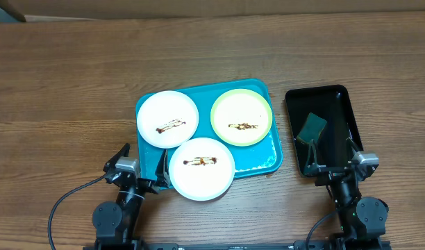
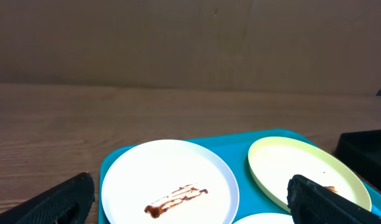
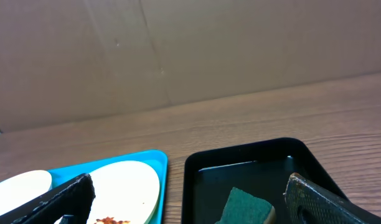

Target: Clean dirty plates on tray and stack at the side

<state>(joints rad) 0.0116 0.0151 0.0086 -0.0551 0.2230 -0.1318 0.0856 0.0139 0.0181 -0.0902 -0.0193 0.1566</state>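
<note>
Where visible, wooden table (image 1: 60, 83), brown wall (image 2: 178, 37).

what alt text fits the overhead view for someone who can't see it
A turquoise tray holds three sauce-smeared plates: a rear white plate, a front white plate and a green-rimmed plate. To its right, a black tray holds a dark green sponge.

Blue tray (image 1: 271, 157) sits mid-table, nearer my edge. On it, flat, sauce-smeared: far white plate (image 1: 167, 119), green plate (image 1: 242, 117); near white plate (image 1: 201, 168) overhangs the front rim.
</note>
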